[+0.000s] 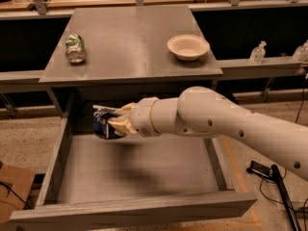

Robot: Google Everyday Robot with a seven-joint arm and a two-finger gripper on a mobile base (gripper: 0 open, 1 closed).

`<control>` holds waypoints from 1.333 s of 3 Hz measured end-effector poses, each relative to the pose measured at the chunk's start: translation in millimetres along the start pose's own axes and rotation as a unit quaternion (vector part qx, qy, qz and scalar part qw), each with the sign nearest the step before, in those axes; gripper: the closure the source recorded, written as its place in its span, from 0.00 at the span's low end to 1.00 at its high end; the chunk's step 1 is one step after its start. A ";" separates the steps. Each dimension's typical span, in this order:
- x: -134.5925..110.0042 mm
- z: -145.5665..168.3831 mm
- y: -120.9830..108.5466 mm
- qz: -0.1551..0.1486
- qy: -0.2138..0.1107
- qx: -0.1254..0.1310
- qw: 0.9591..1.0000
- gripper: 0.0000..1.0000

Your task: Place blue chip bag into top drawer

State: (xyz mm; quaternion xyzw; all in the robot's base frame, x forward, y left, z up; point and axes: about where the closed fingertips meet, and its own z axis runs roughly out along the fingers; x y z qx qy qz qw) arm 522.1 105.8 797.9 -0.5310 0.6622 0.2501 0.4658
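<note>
- The chip bag (104, 124) hangs in the air over the back left part of the open drawer (144, 177). It is close to the drawer's back wall, nearer the left wall than the right, and looks clear of the drawer's floor.
- The claw (115, 122) is opening at the bag's right side, over that same back left part of the drawer. Its pale fingers (124, 125) are easing off the foil, and the bag sticks out to the left.
- The bag looks light, soft and crinkly, and its slick foil skin could slide in a loose hold. The chips inside are probably brittle, so a hard squeeze would likely crush them.
- The best hold is probably a firm pinch across a flat edge or seam rather than on the puffy middle. The present hold on the side is loosening.
- A bag this light should drop flat and stay put if let go low over the drawer's floor.
- The drawer's grey floor is bare, with low walls all round.
- The white arm (226, 126) reaches in from the drawer's right, crossing above its right wall.
- Above the drawer is the table (130, 18). A crushed can (75, 48) lies above the drawer's left side and a pale bowl (188, 46) stands above its right side.
</note>
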 end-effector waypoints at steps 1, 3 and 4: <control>35.7 14.6 2.2 0.045 0.009 0.010 0.999 0.60; 56.2 9.5 21.9 0.069 0.019 0.015 0.997 0.14; 55.4 10.1 22.9 0.068 0.019 0.014 0.997 0.00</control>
